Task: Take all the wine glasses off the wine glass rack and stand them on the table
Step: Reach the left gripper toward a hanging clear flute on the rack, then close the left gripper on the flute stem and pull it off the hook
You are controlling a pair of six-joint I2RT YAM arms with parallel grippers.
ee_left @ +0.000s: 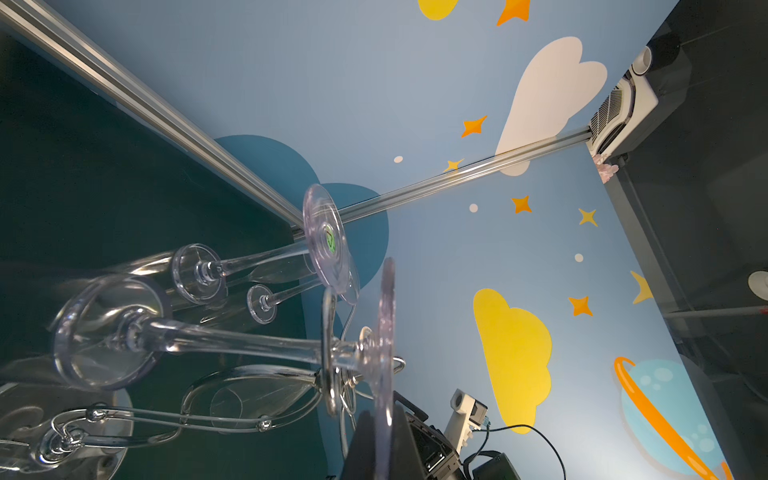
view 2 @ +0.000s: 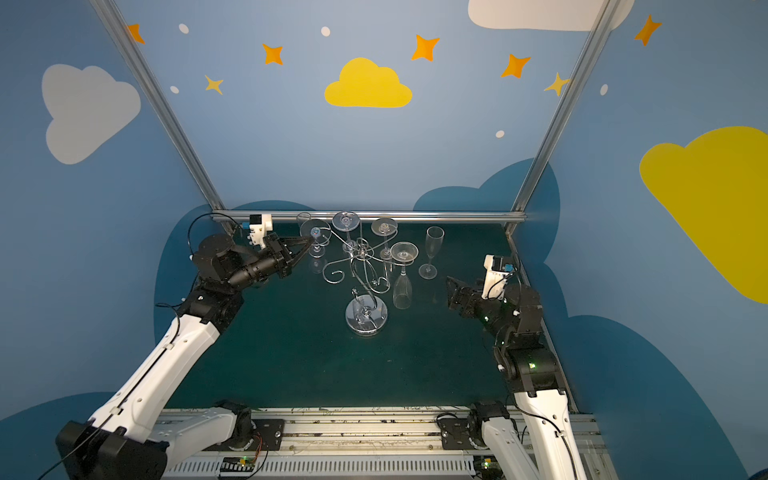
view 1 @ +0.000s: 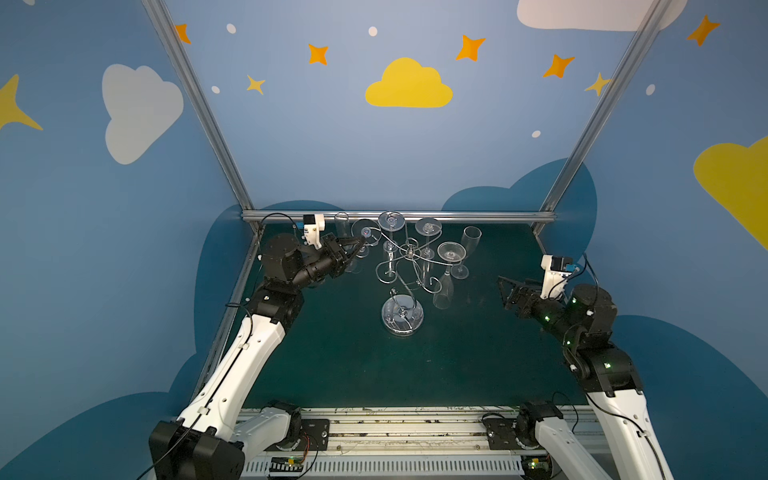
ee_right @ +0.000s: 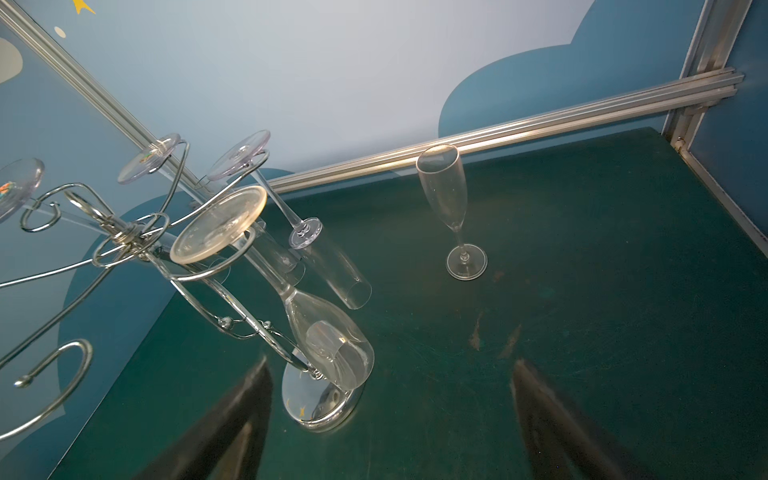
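Note:
The silver wire wine glass rack [view 1: 411, 250] [view 2: 363, 251] stands mid-table on its round shiny base [ee_right: 316, 399]. Several clear glasses hang from it upside down. My left gripper [view 1: 360, 238] [view 2: 311, 239] [ee_left: 383, 424] is shut on the round foot of the far-left wine glass [view 1: 365, 232] [view 2: 315, 232] [ee_left: 384, 332]. The left wrist view shows that glass's stem [ee_left: 232, 338] still passing through a wire arm of the rack [ee_left: 330, 353]. My right gripper [view 1: 505, 293] [view 2: 452, 293] [ee_right: 395, 436] stays open to the rack's right, above the mat, holding nothing.
An upright flute [view 1: 467, 249] [view 2: 432, 251] [ee_right: 453, 208] stands on the green mat right of the rack. Another upright glass [view 1: 341, 224] [view 2: 304, 218] stands by the back rail [view 1: 457, 216], just behind my left gripper. Blue walls close the sides and back.

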